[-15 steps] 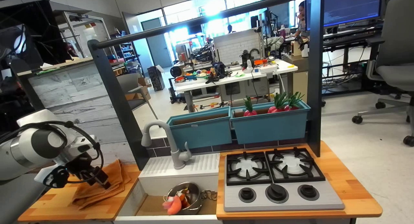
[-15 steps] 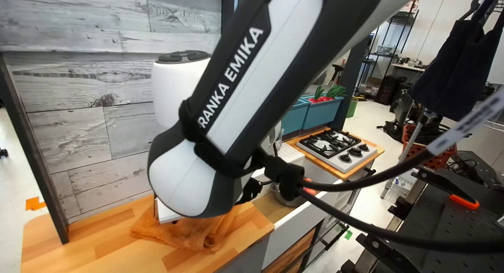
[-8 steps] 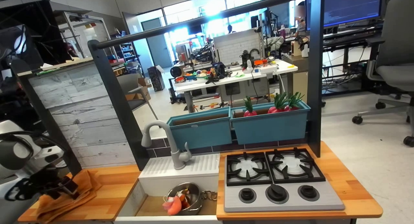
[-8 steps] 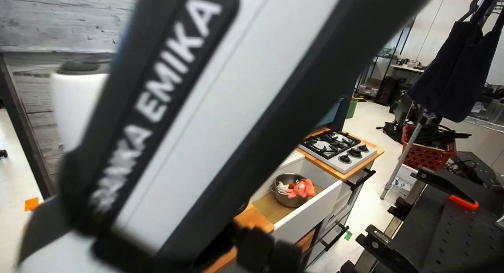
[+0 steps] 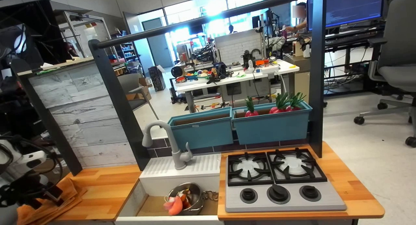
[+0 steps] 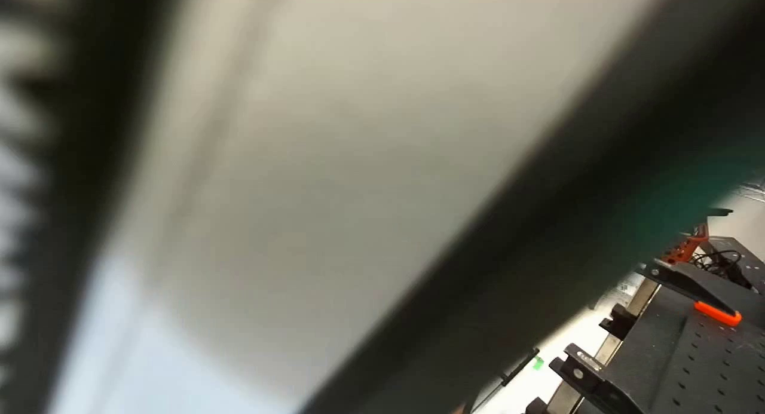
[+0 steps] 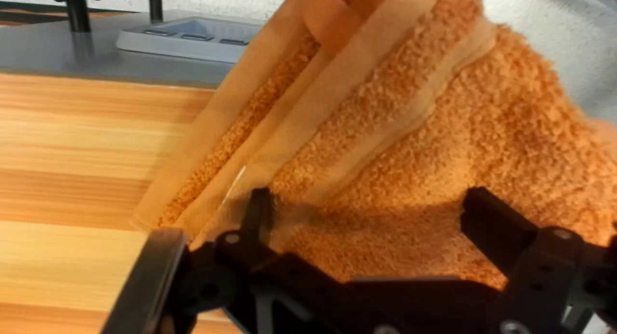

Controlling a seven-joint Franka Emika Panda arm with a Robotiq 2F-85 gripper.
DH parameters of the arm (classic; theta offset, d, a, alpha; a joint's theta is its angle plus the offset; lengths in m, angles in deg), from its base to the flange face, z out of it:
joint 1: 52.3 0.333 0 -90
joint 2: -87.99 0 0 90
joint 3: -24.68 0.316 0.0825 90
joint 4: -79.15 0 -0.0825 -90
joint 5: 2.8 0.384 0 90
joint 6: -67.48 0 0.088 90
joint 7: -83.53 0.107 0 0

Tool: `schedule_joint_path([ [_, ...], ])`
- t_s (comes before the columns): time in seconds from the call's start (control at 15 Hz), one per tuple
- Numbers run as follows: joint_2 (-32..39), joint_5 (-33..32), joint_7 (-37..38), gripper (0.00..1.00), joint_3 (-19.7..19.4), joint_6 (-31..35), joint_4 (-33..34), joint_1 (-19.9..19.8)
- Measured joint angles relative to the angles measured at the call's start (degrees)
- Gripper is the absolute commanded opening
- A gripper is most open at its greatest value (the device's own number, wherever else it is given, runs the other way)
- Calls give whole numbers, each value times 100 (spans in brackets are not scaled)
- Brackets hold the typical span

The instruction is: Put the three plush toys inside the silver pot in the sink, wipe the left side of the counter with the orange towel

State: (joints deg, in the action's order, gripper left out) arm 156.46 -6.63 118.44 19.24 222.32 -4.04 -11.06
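Observation:
The folded orange towel point(image 5: 70, 192) lies at the left end of the wooden counter point(image 5: 109, 182). My gripper point(image 7: 368, 194) stands open over it, its fingertips point(image 7: 482, 204) down at the terry surface, with towel lying in folds beneath both fingers and nothing pinched. In an exterior view the gripper point(image 5: 48, 203) points down onto the towel. Inside the sink point(image 5: 178, 182) sits the silver pot point(image 5: 196, 189). A pink plush toy point(image 5: 175, 206) leans out over the pot's rim, and orange-and-white plush point(image 5: 184, 196) shows within; I cannot count the toys there.
A grey faucet point(image 5: 167, 131) rises behind the sink. Right of it stands a stovetop point(image 5: 276, 186), with blue planters point(image 5: 201, 131) behind. A wood-panelled wall point(image 5: 87, 121) backs the left counter. My own arm point(image 6: 358, 193) fills most of an exterior view, near a dark cart point(image 6: 711, 360).
My gripper has travelled left along the counter in an exterior view, and the towel has slid the same way beneath it. The arm has come to block nearly all of an exterior view.

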Motion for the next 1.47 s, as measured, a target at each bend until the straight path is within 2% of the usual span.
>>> schedule_joint_path([
  [0.33,-210,109,624,100,-770,5,-866,-119],
  [0.53,-261,105,840,100,-972,5,-1175,-180],
  [0.87,-281,-34,697,100,-697,34,-1021,-88],
  [1.27,-180,-128,285,100,-87,2,-222,195],
  [1.47,-60,-77,244,100,-47,-36,62,120],
])
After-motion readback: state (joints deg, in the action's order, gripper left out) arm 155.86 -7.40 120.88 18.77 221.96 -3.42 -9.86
